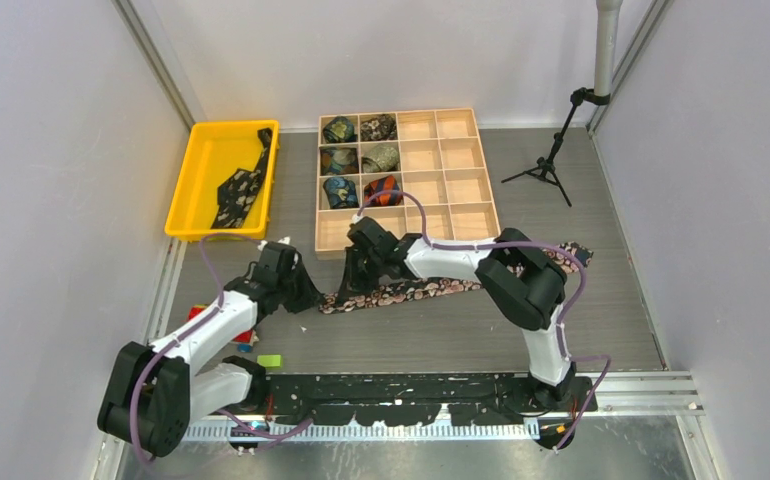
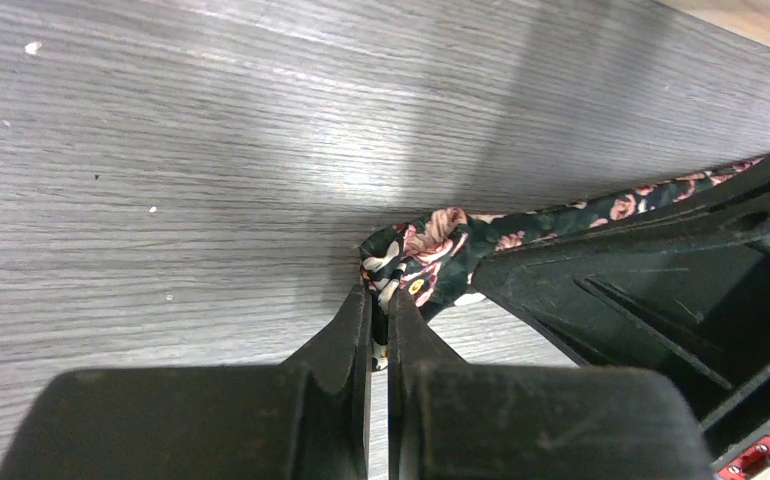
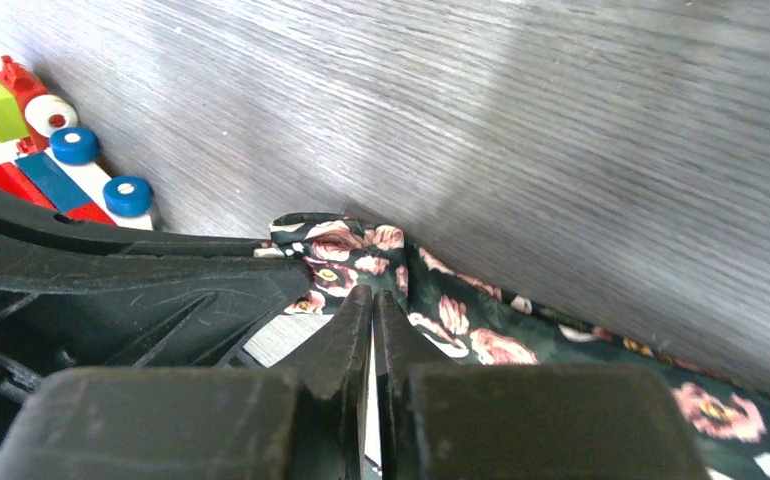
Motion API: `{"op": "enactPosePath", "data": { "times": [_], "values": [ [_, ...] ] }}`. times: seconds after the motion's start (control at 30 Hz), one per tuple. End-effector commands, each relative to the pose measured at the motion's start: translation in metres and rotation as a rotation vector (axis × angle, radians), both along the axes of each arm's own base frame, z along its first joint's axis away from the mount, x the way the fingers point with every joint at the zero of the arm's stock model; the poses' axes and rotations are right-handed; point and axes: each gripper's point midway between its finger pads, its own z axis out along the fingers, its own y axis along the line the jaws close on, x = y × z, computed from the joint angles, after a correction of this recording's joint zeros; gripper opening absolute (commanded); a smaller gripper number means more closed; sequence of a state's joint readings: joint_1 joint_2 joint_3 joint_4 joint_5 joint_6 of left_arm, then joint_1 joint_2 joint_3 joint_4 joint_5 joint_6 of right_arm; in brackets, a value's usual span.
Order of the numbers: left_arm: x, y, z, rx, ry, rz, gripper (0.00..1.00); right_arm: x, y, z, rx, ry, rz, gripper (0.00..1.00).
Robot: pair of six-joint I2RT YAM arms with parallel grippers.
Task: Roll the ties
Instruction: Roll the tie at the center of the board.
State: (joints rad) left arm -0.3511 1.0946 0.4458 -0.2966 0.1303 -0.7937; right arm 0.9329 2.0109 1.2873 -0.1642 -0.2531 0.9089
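A dark floral tie (image 1: 441, 288) lies stretched across the grey table, from the middle out to the right. Its left end is bunched up (image 2: 441, 245). My left gripper (image 2: 381, 300) is shut on that bunched end, with fabric showing between the jaws; from above it sits at the tie's left tip (image 1: 306, 295). My right gripper (image 3: 373, 298) is shut, its tips pinching a fold of the same tie (image 3: 481, 330) just right of the left one (image 1: 356, 280). A black dotted tie (image 1: 241, 185) lies loose in the yellow bin (image 1: 211, 160). Several rolled ties (image 1: 361, 160) fill compartments of the wooden tray (image 1: 466, 190).
Toy blocks (image 3: 61, 150) lie by the left arm, with a green block (image 1: 269, 361) near the front edge. A small black tripod (image 1: 546, 165) stands at the back right. The wooden tray is directly behind both grippers.
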Motion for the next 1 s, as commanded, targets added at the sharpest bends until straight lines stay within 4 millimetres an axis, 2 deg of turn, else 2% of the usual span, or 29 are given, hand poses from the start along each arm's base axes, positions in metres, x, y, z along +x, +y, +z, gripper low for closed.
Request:
{"op": "enactPosePath", "data": {
  "times": [0.0,0.13,0.23,0.73,0.97],
  "values": [
    [0.005,-0.001,0.027,0.03,-0.019,-0.078,0.0,0.013,0.001,0.064,0.064,-0.13,0.002,0.11],
    [0.006,0.002,0.041,0.065,-0.017,-0.098,0.0,0.012,0.001,0.081,0.076,-0.152,0.01,0.11],
    [0.005,0.006,0.048,0.098,-0.007,-0.111,0.0,0.01,0.003,0.081,0.074,-0.15,0.013,0.11],
    [-0.003,0.003,0.062,0.107,0.047,-0.194,0.0,-0.003,0.032,0.043,0.044,-0.09,0.043,0.11],
    [-0.004,0.002,0.069,0.108,0.062,-0.209,0.0,-0.011,0.044,0.037,0.058,-0.073,0.055,0.11]
  ]
}}
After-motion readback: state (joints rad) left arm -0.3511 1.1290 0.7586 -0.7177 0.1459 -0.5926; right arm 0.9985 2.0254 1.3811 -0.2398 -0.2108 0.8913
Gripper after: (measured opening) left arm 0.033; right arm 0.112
